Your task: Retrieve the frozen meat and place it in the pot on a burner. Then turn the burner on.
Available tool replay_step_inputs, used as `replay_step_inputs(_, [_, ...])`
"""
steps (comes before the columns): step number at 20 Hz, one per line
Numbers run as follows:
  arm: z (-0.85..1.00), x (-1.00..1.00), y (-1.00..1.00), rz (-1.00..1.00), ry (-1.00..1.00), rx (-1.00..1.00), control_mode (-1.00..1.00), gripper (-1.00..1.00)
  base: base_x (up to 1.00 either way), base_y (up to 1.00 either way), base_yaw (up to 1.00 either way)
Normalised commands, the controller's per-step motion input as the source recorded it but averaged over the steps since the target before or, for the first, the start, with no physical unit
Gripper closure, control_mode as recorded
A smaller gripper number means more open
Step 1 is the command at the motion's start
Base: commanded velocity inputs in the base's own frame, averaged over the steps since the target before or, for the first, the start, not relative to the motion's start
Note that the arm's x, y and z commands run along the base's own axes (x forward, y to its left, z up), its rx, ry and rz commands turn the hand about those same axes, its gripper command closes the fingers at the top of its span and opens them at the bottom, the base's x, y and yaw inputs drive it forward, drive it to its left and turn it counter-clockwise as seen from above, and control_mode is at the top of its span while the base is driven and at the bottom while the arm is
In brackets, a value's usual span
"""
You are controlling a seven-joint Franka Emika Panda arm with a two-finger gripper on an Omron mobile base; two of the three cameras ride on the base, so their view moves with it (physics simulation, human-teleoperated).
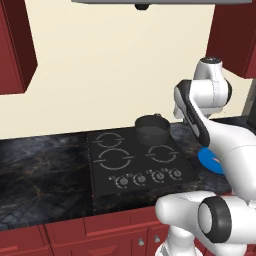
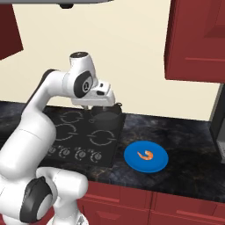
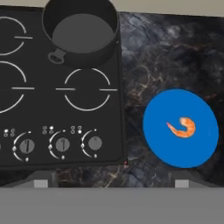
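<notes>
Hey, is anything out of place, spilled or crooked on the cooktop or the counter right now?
Nothing stands out. The pot sits upright and empty at the back right of the cooktop, and the frozen meat lies on the blue plate on the counter. No spills show.

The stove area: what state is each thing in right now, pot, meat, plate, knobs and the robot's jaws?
pot: upright, empty, on the back right burner.
frozen meat: lying on the plate, not yet picked up.
blue plate: flat on the counter, right of the cooktop.
knobs: all look alike; setting too small to tell.
gripper: jaws open, holding nothing, above the cooktop.
</notes>
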Motion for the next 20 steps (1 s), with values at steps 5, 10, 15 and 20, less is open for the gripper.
replay_step_inputs(5, [-0.08, 0.00, -0.68, -0.12, 0.01, -0.03, -1.00, -1.00, 0.00, 0.00, 0.00])
replay_step_inputs(10, [-0.13, 0.03, -0.25, -0.07, 0.01, 0.00, -1.00, -1.00, 0.00, 0.00, 0.00])
replay_step_inputs(15, [-0.31, 0.07, -0.35, -0.04, 0.08, -0.03, -1.00, -1.00, 0.00, 0.00, 0.00])
replay_step_inputs(20, [-0.44, 0.00, -0.73, 0.00, -0.01, 0.06, -1.00, -1.00, 0.00, 0.00, 0.00])
